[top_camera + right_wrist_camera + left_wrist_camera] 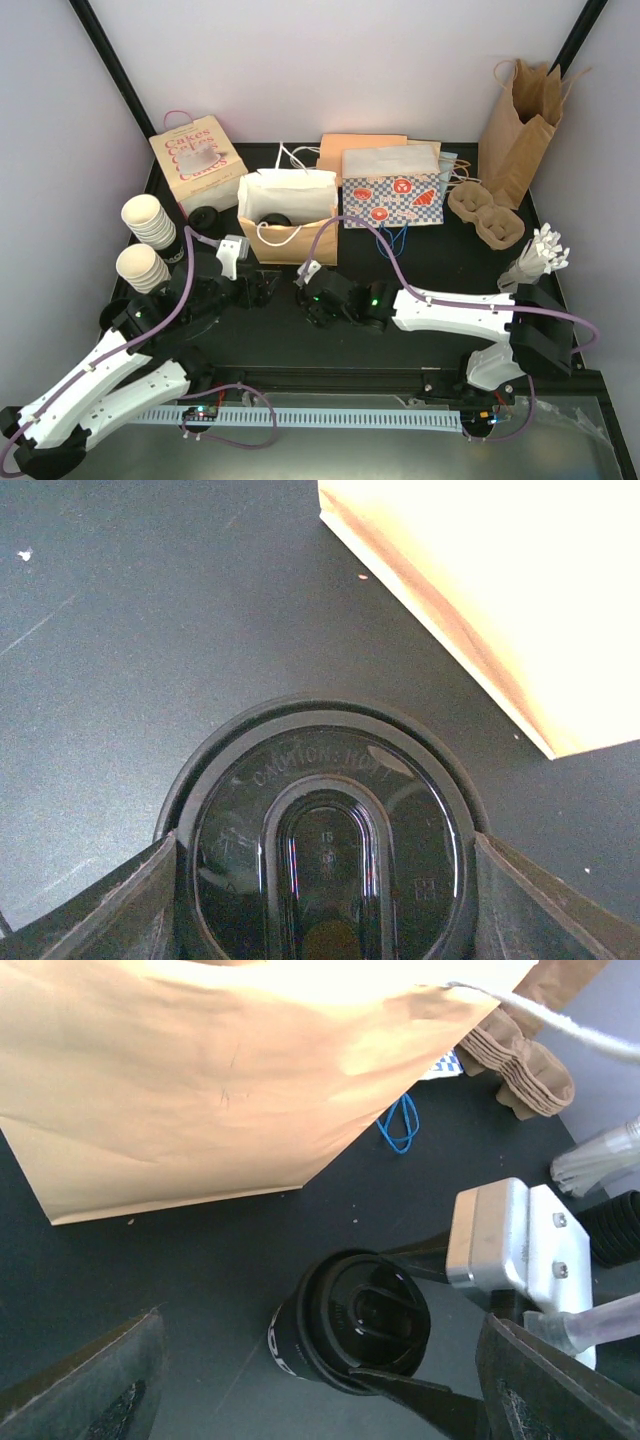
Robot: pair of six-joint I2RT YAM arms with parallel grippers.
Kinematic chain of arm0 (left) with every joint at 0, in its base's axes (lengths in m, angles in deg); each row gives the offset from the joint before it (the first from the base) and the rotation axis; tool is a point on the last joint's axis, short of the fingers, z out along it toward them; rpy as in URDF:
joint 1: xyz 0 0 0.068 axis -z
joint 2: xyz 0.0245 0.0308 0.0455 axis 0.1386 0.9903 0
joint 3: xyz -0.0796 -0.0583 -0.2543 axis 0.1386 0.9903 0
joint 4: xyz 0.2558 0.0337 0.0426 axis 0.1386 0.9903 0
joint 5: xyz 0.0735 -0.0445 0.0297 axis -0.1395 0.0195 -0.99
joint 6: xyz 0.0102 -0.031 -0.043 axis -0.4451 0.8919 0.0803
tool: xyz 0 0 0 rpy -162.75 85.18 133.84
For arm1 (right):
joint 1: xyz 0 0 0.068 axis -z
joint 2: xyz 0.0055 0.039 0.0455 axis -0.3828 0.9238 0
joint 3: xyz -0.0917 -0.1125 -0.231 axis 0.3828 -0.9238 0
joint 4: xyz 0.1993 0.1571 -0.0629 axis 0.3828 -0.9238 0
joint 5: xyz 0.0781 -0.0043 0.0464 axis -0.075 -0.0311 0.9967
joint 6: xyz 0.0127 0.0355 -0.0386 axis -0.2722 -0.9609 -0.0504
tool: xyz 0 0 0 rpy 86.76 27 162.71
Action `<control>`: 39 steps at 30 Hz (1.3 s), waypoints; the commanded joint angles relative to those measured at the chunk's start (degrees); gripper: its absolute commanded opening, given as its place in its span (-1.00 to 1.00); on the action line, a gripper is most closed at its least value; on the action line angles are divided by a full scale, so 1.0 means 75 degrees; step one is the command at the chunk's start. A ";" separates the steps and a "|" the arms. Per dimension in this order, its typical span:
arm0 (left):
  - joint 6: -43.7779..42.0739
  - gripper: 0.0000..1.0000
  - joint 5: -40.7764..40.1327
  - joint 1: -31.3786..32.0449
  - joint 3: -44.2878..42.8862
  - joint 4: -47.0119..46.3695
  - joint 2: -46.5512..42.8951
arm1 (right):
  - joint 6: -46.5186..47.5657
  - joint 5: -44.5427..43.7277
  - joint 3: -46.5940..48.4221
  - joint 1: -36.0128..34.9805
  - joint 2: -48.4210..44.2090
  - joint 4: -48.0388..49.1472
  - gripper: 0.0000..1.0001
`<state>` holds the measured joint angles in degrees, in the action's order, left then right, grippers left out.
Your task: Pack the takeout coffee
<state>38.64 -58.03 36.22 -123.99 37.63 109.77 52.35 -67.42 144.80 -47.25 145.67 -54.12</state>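
Since the takeout coffee (355, 1325) is bound for the tan paper bag (200, 1080) just beside it, the right jaws close on its two sides, low over the bench (150, 1270) — a grip fit for lifting it in — while the left jaws stand wide apart, empty, leaving room.

Black table (450, 275) under it all. The takeout coffee (365, 1320) flashes a glossy black lid, with white print on its dark side. There's a tan kraft bag (280, 240), lined white. A cream cake box (197, 160) lettered in pink, 2 stacks of cream cups (148, 222), a blue-and-white checked bag (392, 195) dotted with red pictures, a dull brown carrier (485, 215). Purple cables (395, 270) run over white arms (450, 310).
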 commanded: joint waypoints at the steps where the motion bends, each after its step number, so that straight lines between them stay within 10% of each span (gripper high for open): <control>1: -0.0059 0.73 -0.0226 -0.0100 -0.0084 0.0262 -0.0123 | -0.0106 -0.0347 -0.0668 0.0020 -0.0295 -0.0200 0.28; 9: -0.0081 0.73 -0.0482 -0.0188 -0.0265 0.0535 -0.0215 | -0.0266 -0.0298 -0.0734 0.0025 -0.0185 -0.0170 0.39; 19: -0.0554 0.75 0.0402 -0.0186 -0.0125 0.0156 -0.0229 | -0.0239 -0.0376 -0.0596 0.0020 -0.0677 -0.0223 0.99; 39: -0.0957 0.79 0.1645 -0.0178 0.0315 -0.0402 0.0194 | -0.0244 -0.0246 0.0364 0.0046 -0.1130 -0.0780 1.00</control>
<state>32.19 -50.24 35.10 -123.33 38.57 109.92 51.25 -69.52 146.77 -47.20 140.77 -58.23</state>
